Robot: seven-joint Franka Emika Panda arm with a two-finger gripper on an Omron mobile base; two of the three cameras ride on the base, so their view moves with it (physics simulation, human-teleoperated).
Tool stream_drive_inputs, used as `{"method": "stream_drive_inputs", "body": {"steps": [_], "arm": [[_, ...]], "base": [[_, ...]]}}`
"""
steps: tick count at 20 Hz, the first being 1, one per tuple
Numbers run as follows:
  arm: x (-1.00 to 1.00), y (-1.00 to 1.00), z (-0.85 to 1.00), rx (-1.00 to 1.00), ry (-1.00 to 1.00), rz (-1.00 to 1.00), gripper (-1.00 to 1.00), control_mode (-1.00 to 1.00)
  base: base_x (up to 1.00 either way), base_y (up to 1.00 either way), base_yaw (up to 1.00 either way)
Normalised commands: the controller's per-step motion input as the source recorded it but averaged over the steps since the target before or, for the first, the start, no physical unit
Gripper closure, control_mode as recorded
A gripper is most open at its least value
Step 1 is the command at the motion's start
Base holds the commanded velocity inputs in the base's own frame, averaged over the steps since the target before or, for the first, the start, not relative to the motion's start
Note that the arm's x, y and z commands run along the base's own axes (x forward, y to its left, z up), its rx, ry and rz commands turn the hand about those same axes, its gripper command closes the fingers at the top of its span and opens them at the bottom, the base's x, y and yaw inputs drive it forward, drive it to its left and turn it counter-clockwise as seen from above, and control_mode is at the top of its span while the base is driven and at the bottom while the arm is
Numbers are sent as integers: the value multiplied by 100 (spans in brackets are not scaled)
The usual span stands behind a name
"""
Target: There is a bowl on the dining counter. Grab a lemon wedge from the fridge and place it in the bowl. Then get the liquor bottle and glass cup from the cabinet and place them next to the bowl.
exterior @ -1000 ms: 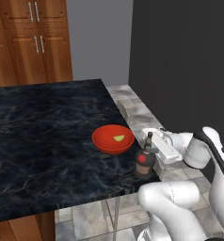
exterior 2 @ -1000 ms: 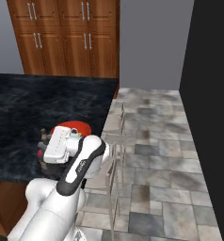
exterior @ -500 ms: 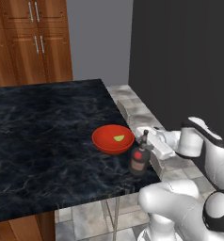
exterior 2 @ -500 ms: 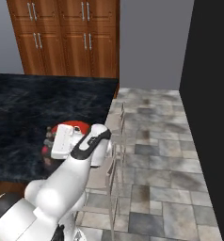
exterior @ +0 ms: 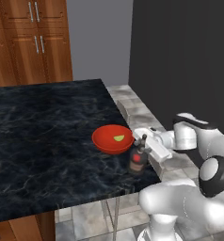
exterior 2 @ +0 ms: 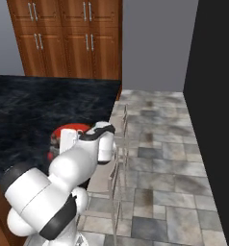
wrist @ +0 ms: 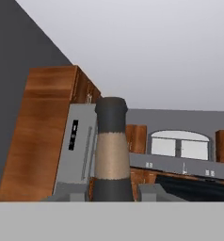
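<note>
Glossy red bowl (exterior: 112,140) on veined (marble-look) dining counter (exterior: 43,127)

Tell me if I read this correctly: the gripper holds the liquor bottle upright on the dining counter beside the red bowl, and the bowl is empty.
Not quite. The bowl is not empty: the left base view shows the lemon wedge lying in it. The rest holds: the gripper holds the liquor bottle upright on the dining counter, beside the bowl.
</note>
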Motion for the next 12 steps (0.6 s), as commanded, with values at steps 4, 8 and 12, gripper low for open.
{"method": "stream_drive_inputs", "body": {"steps": [4,8,12], "arm": [[2,5,-19,-4,0,0,100,-100],[2,15,-20,-11,0,0,100,-100],[5,11,-11,-8,0,0,100,-100]], "base": [[0,0,0],[0,0,0],[0,0,0]]}}
